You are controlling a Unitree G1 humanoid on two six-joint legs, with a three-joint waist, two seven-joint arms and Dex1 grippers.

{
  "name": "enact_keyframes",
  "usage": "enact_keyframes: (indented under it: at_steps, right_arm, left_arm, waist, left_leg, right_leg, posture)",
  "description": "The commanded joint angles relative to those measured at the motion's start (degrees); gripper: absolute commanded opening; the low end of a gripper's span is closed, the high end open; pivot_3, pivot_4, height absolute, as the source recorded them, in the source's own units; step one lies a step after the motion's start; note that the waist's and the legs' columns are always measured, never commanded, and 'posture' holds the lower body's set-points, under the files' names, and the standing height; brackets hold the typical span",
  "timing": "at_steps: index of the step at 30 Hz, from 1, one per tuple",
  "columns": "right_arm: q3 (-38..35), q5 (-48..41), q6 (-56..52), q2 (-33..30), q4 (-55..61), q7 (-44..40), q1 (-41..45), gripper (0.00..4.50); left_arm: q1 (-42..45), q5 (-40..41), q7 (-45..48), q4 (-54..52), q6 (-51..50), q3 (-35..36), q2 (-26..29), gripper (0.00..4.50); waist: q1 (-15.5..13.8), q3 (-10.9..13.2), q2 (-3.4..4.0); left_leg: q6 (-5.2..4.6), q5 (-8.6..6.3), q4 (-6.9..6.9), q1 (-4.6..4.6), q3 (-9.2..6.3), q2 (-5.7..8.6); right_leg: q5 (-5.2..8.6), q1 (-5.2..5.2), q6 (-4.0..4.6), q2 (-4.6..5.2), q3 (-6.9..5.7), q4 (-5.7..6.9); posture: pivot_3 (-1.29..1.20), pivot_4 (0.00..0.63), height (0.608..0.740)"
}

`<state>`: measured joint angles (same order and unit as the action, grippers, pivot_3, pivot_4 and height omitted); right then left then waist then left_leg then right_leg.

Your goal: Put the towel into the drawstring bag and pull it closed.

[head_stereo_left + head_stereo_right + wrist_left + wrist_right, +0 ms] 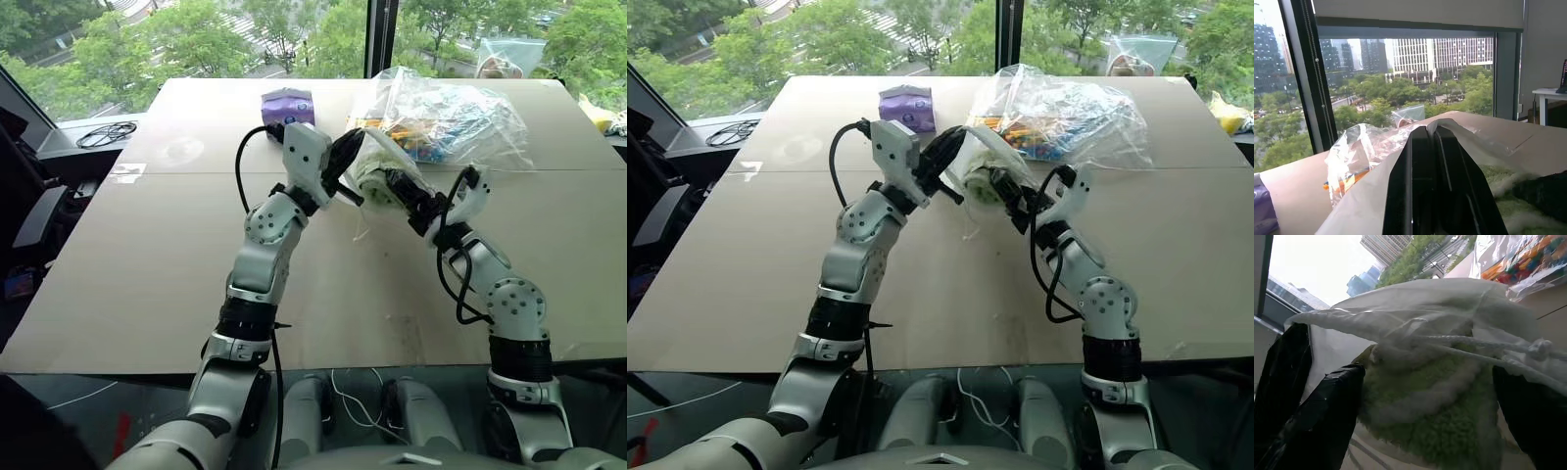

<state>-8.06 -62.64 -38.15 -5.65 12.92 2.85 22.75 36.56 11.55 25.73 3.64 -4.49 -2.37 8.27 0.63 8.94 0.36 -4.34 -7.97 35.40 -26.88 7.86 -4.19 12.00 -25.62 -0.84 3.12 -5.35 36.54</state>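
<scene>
Hanging between the two arms above the middle of the table, the drawstring bag is lifted clear of the surface, with the towel showing green and fluffy through its thin white fabric. The left gripper has its two black fingers pressed together on the bag's upper edge; in the left wrist view the white fabric drapes over and around the closed fingers. The right gripper reaches in from the other side with its fingers spread wide, one on each side of the bulge the towel makes. In the right wrist view those fingers stand apart beside the towel, and it looks as if they are not pinching it, though the contact is hard to judge through the cloth. White cord drawstrings run across the bag's front there, ending in a knot. A loose cord also dangles below the bag toward the table. Behind the bag lies a clear plastic bag of colourful items, and a small purple packet sits near the table's far edge, left of it.
</scene>
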Motion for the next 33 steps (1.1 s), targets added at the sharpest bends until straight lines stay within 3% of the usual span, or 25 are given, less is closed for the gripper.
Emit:
enact_keyframes:
  at_steps: [1, 4, 8, 10, 14, 22, 33]
  right_arm:
    - [-3.76, -5.05, -1.59, -5.25, 7.73, -7.35, -1.54, 4.47]
    - [-3.57, 0.95, -0.83, -12.16, 8.16, -12.16, -3.28, 4.47]
    - [3.27, 19.98, 6.71, -21.42, 4.22, -17.94, -3.37, 4.47]
    - [8.46, 29.01, 10.61, -22.59, 0.76, -18.60, -1.43, 4.47]
    - [13.51, 38.67, 16.79, -21.03, -3.75, -20.69, 0.87, 4.47]
    - [13.73, 43.03, 18.67, -20.50, -4.86, -26.56, -0.56, 4.47]
    - [7.33, 33.86, 9.52, -24.40, 1.21, -36.71, -5.89, 4.47]
  left_arm:
    - [2.37, 2.29, -1.08, -1.41, -0.64, 2.42, -0.45, 0.00]
    - [2.85, 2.97, -1.30, -1.28, -1.32, 3.03, -0.65, 0.00]
    - [3.14, 3.42, -1.22, -1.03, -1.70, 3.46, -0.61, 0.00]
    - [3.24, 3.33, -1.11, -0.79, -1.72, 3.56, -0.64, 0.00]
    - [3.62, 3.05, -1.11, -0.51, -1.68, 3.72, -0.61, 0.00]
    - [3.87, 2.54, -1.22, -0.31, -1.40, 3.59, -0.56, 0.00]
    - [4.57, 2.43, -0.95, 0.89, -0.85, 3.39, -0.76, 0.00]
  waist:
    - [-0.19, 0.01, -0.01]
    - [-0.21, 0.01, -0.04]
    - [-0.21, 0.03, -0.07]
    - [0.08, 0.04, -0.08]
    - [0.12, 0.09, -0.16]
    - [-0.56, 0.17, -0.30]
    - [-1.39, 0.20, -0.36]
  left_leg:
    - [0.00, 0.00, 0.00, 0.00, 0.00, 0.00]
    - [0.00, 0.00, 0.04, 0.00, 0.00, 0.02]
    - [0.00, 0.00, 0.07, 0.01, 0.01, 0.06]
    - [0.00, -0.01, 0.07, 0.04, 0.01, 0.05]
    - [0.01, 0.00, 0.06, 0.12, -0.16, 0.03]
    - [0.01, 0.00, 0.21, 0.06, -0.07, 0.06]
    - [0.01, -0.01, 0.28, 0.05, -0.11, 0.01]
  right_leg:
    - [0.00, 0.00, 0.00, 0.00, 0.00, 0.00]
    - [0.03, 0.01, 0.02, 0.01, 0.01, -0.01]
    - [0.04, -0.01, 0.02, 0.02, -0.02, -0.03]
    - [0.04, -0.01, 0.02, 0.01, 0.00, -0.03]
    - [0.04, -0.02, 0.01, -0.07, 0.06, 0.06]
    - [0.04, -0.01, 0.01, -0.12, 0.12, 0.10]
    - [0.04, -0.01, 0.02, 0.01, 0.12, 0.09]
  posture:
    - [0.00, 0.150, 0.738]
    - [0.00, 0.150, 0.738]
    - [0.00, 0.150, 0.738]
    - [0.00, 0.150, 0.738]
    - [0.00, 0.150, 0.738]
    - [0.00, 0.150, 0.738]
    - [0.00, 0.150, 0.738]
